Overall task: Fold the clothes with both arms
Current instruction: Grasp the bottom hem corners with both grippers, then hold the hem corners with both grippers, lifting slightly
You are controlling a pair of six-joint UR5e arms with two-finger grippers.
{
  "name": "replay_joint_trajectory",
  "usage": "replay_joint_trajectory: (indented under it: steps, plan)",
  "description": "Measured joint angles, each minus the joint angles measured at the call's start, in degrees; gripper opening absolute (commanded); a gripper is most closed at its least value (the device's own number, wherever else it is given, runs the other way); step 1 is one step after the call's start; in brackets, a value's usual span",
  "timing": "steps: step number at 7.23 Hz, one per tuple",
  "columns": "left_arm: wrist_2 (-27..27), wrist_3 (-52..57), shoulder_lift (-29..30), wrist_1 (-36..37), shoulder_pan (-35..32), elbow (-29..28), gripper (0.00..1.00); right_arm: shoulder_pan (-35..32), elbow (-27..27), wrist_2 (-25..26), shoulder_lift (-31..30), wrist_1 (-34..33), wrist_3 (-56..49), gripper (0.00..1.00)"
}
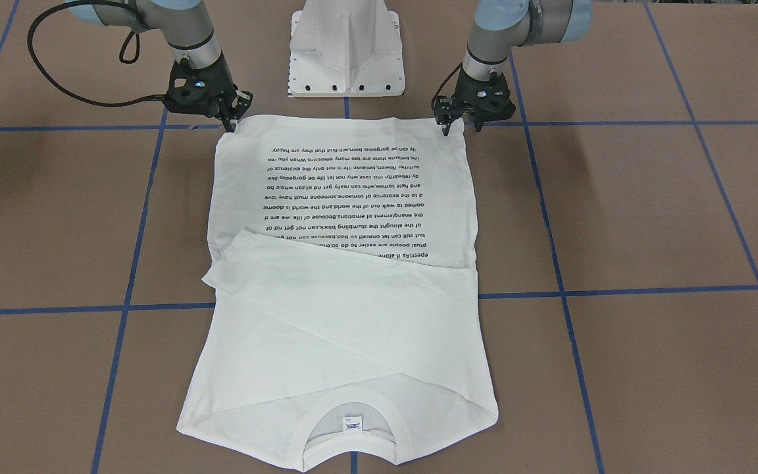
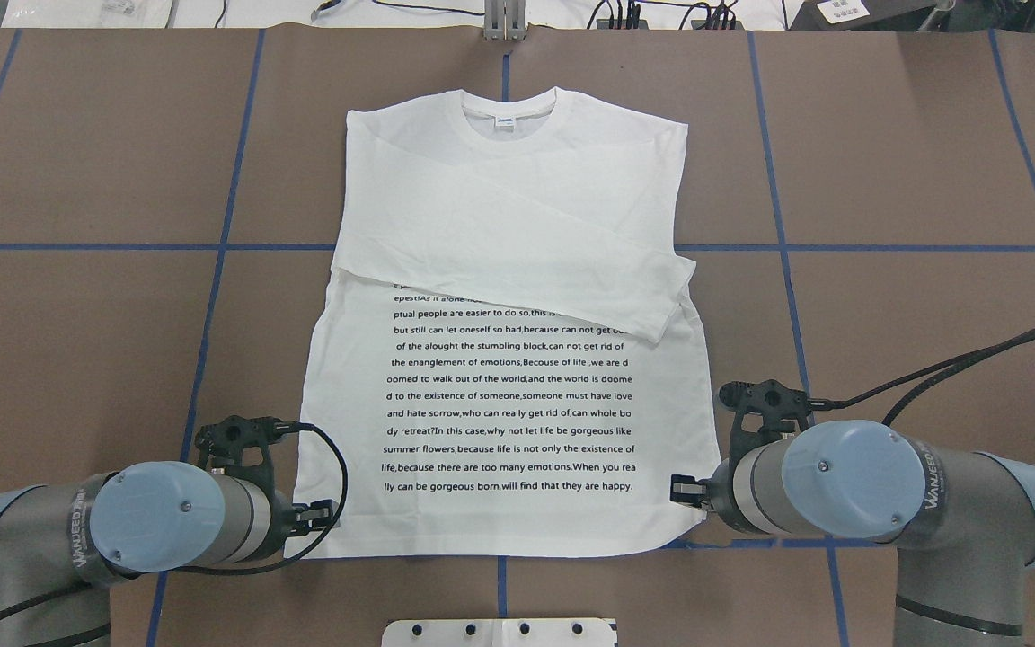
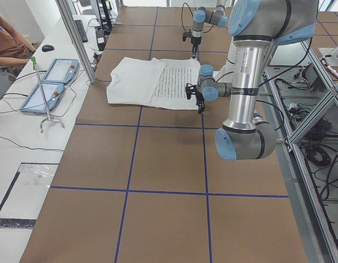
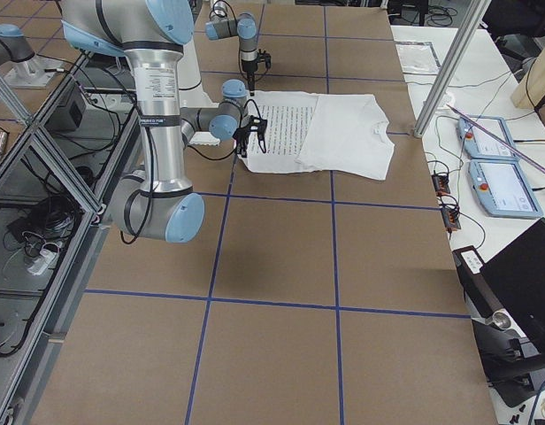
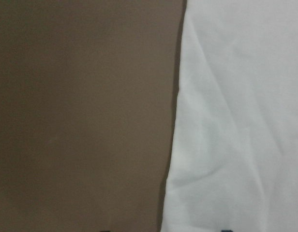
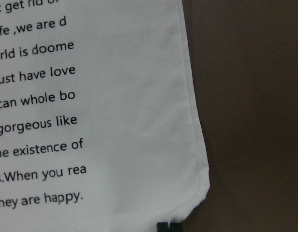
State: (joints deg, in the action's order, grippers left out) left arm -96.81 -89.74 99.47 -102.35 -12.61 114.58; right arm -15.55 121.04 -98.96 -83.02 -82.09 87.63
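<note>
The white shirt (image 1: 346,316) (image 2: 508,207) lies flat on the brown table, text side up, collar away from me and both sleeves folded across the chest. My left gripper (image 1: 462,128) (image 2: 320,518) stands open at one near hem corner, fingers apart on either side of the shirt's edge (image 5: 236,121). My right gripper (image 1: 229,125) (image 2: 684,490) (image 6: 168,226) is down at the other near hem corner, fingertips shut together on the shirt (image 6: 115,121) right at the hem.
The white pedestal base (image 1: 346,59) sits between the arms at the near table edge. Blue tape lines (image 2: 212,247) grid the table. Two tablets (image 3: 48,82) and a seated person (image 3: 7,38) are beyond the far edge, by an aluminium post (image 3: 75,38).
</note>
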Motion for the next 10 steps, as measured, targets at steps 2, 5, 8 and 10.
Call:
replay_joint_trajectory:
  steps: [2, 5, 8, 10]
  plan:
    - [0.0, 0.0, 3.7, 5.2, 0.0, 0.2, 0.57, -0.1, 0.0, 0.0, 0.0, 0.0, 0.0, 0.00]
    - [0.0, 0.0, 4.9, 6.8, 0.0, 0.1, 0.61, -0.4, -0.1, 0.0, 0.0, 0.0, -0.1, 0.00]
    - [0.4, 0.2, 4.2, 6.9, -0.4, 0.2, 0.62, -0.4, -0.3, 0.1, 0.0, 0.0, 0.0, 0.00]
    - [0.5, 0.2, 3.2, 6.9, -0.4, 0.2, 0.62, -0.4, -0.4, 0.1, 0.0, 0.0, 0.0, 0.00]
